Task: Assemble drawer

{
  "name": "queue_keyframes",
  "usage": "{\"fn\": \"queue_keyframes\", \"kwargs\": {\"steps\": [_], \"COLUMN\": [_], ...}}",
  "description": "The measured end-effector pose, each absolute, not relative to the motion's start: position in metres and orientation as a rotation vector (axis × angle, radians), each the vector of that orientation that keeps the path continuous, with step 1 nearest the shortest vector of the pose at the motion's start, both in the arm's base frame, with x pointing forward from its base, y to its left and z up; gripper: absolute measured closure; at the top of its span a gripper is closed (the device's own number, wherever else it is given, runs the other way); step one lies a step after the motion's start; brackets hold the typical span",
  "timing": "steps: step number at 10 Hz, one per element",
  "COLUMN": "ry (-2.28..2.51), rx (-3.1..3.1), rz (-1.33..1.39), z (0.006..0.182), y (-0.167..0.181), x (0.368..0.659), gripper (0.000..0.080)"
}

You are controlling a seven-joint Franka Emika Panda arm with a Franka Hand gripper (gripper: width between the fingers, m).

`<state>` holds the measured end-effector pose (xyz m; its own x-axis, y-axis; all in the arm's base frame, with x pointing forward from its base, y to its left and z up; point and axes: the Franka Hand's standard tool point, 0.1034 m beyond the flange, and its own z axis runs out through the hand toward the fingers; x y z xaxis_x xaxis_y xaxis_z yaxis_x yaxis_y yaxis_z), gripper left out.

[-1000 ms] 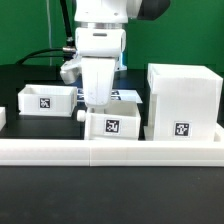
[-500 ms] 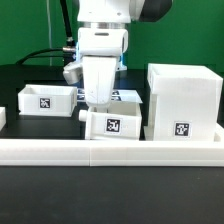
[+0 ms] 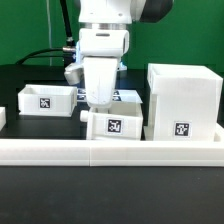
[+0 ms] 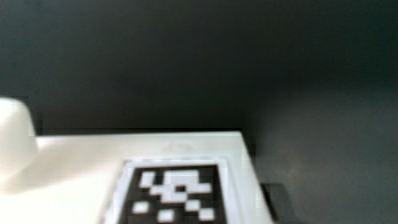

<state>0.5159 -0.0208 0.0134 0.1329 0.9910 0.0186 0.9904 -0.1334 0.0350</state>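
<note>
In the exterior view my gripper (image 3: 98,104) reaches straight down onto the back of the middle small tray (image 3: 113,126), which shows a tag on its front and sits slightly tilted. The fingertips are hidden behind the tray wall, and the jaws look closed on it. A second small tray (image 3: 45,100) stands at the exterior view's left. The large boxy casing (image 3: 183,100) stands at the exterior view's right, close beside the middle tray. The wrist view shows a white tagged surface of the tray (image 4: 178,185) very near, with the dark table beyond.
A long low white rail (image 3: 110,150) runs across the front, just before the trays and casing. The marker board (image 3: 130,95) lies behind the middle tray. A small white part (image 3: 2,117) shows at the exterior view's left edge. Dark table (image 3: 100,195) lies before the rail.
The middle tray has shifted slightly toward the exterior view's right and tilted a little. The gripper has kept its height; the other parts have not moved.
</note>
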Motion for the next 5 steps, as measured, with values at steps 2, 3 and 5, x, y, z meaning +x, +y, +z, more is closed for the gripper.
{"fn": "queue_keyframes", "kwargs": {"steps": [2,3,5], "ry": [2.044,2.053,2.052], "rx": [2.369,2.363,2.376], "rz": [0.065,0.068,0.081], "z": [0.013,0.013,0.012], "y": [-0.018,-0.02,-0.028], "x": [0.517,0.516,0.516], "gripper": [0.0757,0.0757,0.0757]}}
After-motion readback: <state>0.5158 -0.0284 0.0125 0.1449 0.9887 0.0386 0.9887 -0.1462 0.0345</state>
